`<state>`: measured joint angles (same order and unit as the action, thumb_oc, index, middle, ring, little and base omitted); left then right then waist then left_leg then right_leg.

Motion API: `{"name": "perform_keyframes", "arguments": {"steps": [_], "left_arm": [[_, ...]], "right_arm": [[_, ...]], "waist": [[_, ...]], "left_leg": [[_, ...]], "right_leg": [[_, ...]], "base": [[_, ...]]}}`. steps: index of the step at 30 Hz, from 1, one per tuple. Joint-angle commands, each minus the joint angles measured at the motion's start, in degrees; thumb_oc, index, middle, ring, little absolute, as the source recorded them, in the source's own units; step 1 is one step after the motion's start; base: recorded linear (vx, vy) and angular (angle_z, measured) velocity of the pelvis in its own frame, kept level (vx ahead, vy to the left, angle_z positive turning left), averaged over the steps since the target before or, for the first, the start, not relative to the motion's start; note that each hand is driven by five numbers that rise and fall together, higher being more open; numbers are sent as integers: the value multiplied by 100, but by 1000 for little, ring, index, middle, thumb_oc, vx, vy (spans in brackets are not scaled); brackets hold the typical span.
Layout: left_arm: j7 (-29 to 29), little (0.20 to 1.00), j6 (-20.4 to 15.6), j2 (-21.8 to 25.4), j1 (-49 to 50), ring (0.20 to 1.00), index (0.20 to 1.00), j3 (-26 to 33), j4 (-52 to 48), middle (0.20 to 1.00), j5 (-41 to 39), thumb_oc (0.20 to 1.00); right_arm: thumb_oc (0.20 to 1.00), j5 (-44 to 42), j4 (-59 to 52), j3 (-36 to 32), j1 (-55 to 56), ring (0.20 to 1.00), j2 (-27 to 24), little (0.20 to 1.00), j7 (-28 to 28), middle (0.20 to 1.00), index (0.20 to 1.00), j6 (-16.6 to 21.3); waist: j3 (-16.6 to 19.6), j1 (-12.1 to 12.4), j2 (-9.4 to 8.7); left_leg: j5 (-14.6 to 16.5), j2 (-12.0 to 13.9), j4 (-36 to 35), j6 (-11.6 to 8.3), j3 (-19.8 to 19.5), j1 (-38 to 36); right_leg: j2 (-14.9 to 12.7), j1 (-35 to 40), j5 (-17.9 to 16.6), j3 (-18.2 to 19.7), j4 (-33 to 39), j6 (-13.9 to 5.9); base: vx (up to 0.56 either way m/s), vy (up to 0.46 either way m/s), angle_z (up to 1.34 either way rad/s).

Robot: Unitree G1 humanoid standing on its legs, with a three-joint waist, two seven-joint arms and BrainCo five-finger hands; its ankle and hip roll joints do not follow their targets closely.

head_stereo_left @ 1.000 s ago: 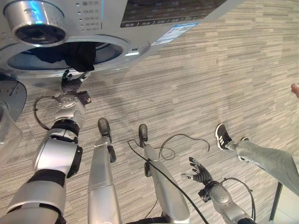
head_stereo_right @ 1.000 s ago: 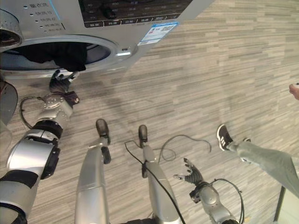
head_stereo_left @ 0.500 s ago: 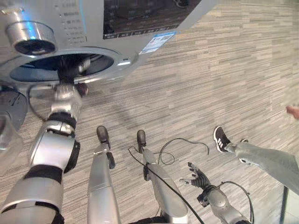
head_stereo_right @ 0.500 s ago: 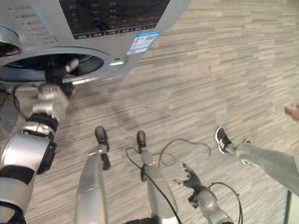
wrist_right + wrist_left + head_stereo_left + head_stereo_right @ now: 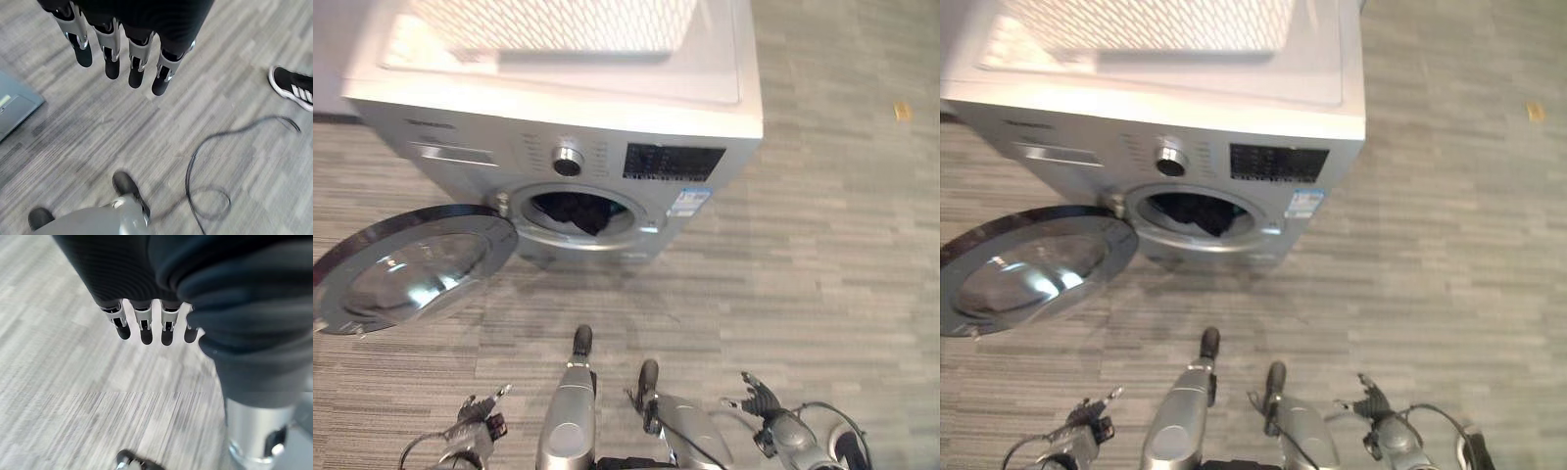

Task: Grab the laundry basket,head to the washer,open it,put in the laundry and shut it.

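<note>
1. Nearest to me, my left hand (image 5: 475, 419) hangs low on the left above the floor (image 5: 822, 255). Its fingers (image 5: 142, 328) are straight and apart, and it holds nothing.
2. My right hand (image 5: 762, 399) hangs low on the right, also above the floor. Its fingers (image 5: 110, 56) are spread and relaxed, and it too holds nothing. In the right wrist view I see a person's shoe (image 5: 292, 88) on the floor.
3. Farther, on the left, the washer door (image 5: 406, 266) stands swung wide open, and its glass faces up toward me.
4. Behind the door is the washer (image 5: 578, 147). In its drum opening lies the dark laundry (image 5: 570, 211); none of it hangs down over the lower rim.
5. Farthest, the white laundry basket (image 5: 548, 24) stands on top of the washer.
6. I judge that the loading is nearly done and the shutting is not yet done. The laundry is soft and light, so I would push any hanging part in with straight fingers; otherwise the door can pinch it.
7. The door is stiff and its glass looks slippery. I would take it at the outer rim, far from the hinge, and swing it to the right.
</note>
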<state>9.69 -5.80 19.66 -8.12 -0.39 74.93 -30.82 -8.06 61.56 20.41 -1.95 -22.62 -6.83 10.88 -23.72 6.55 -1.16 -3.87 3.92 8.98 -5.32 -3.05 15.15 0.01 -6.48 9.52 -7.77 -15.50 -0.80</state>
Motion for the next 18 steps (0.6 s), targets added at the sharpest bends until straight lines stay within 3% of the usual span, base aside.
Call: {"name": "perform_keyframes", "arguments": {"steps": [1, 4, 6, 7, 9, 10, 11, 12, 13, 15, 17, 18], "left_arm": [[-39, 1000, -376, -48, -539, 1000, 1000, -168, -613, 1000, 456, 1000], [-196, 1000, -532, -45, -113, 1000, 1000, -367, -1272, 1000, 483, 1000], [-375, 1000, -534, -37, -70, 1000, 1000, -496, -1488, 1000, 468, 1000], [-382, 1000, -567, 2, 131, 1000, 1000, -551, -1827, 1000, 639, 1000], [-400, 1000, -545, -32, 221, 1000, 1000, -675, -1987, 1000, 853, 1000], [-404, 1000, -562, -19, 248, 1000, 1000, -723, -2191, 1000, 938, 1000], [-403, 1000, -560, -20, 248, 1000, 1000, -724, -2193, 1000, 938, 1000], [-436, 1000, -561, -38, 350, 1000, 1000, -691, -2458, 1000, 929, 1000], [-436, 1000, -560, -39, 350, 1000, 1000, -691, -2459, 1000, 929, 1000], [-509, 1000, -552, -7, 544, 1000, 1000, -635, -2866, 1000, 900, 1000], [-562, 1000, -538, -3, 624, 1000, 1000, -640, -2993, 1000, 887, 1000], [-713, 1000, -502, 48, 732, 1000, 1000, -708, -3125, 1000, 854, 1000]], "right_arm": [[1000, 58, -519, -226, 285, 1000, -305, 1000, -149, 1000, 1000, 6], [1000, 119, -492, -414, 438, 1000, -515, 1000, -114, 1000, 1000, 23], [1000, 169, -423, -503, 454, 1000, -665, 1000, -106, 1000, 1000, 9], [1000, 141, -267, -672, 526, 1000, -759, 1000, -50, 1000, 1000, -43], [1000, 112, -135, -896, 656, 1000, -775, 1000, -35, 1000, 1000, -71], [1000, 25, -27, -1095, 726, 1000, -786, 1000, -14, 1000, 1000, -79], [1000, 25, -27, -1096, 727, 1000, -787, 1000, -13, 1000, 1000, -79], [1000, -51, 98, -1298, 867, 1000, -761, 1000, 47, 1000, 1000, -134], [1000, -51, 97, -1299, 868, 1000, -762, 1000, 47, 1000, 1000, -134], [1000, -61, 214, -1462, 1005, 1000, -732, 1000, 114, 1000, 1000, -205], [1000, -45, 191, -1476, 1035, 1000, -710, 1000, 129, 1000, 1000, -203], [1000, 51, 235, -1449, 1013, 1000, -670, 1000, 154, 1000, 1000, -235]], "waist": [[-160, -188, 31], [-95, -124, 137], [-113, -217, 60], [69, -277, -80], [304, -433, -77], [397, -504, -68], [404, -508, -69], [634, -582, 101], [644, -586, 99], [965, -642, 403], [999, -638, 459], [1064, -640, 490]], "left_leg": [[-1428, 300, -166, -147, -242, 845], [-1736, 337, -585, -230, -222, 745], [-1461, 347, -229, -133, 213, 761], [-765, 5, 710, -11, 76, 517], [-588, 221, 689, 1, 210, 125], [-620, 471, 682, -38, 254, -114], [-636, 467, 666, -37, 251, -110], [-729, 751, 70, -125, 277, -726], [-748, 747, 50, -123, 275, -721], [-785, 924, -1184, -211, 438, -1173], [-776, 887, -1352, -225, 466, -1216], [-630, 732, -1398, -222, 336, -1243]], "right_leg": [[340, 153, 84, 93, 146, 156], [342, 293, -78, -143, 456, 151], [95, 288, -248, -333, 609, 119], [-266, 207, -616, -428, 921, 9], [-518, 269, -824, -607, 1147, -123], [-663, 319, -895, -685, 1189, -182], [-666, 314, -905, -690, 1199, -182], [-741, 404, -876, -828, 1218, -283], [-744, 397, -888, -832, 1228, -283], [-763, 429, -789, -974, 1063, -399], [-798, 429, -781, -1006, 994, -416], [-901, 474, -854, -1034, 999, -490]], "base": [[-130, -158, 63], [-183, -143, 66], [-331, -83, 75], [-345, -18, 141], [-194, 92, 113], [-74, 117, 78], [-21, 220, 94], [12, 152, 105], [35, 242, 97], [59, 249, 48], [12, 224, 99], [13, 316, 85]]}}
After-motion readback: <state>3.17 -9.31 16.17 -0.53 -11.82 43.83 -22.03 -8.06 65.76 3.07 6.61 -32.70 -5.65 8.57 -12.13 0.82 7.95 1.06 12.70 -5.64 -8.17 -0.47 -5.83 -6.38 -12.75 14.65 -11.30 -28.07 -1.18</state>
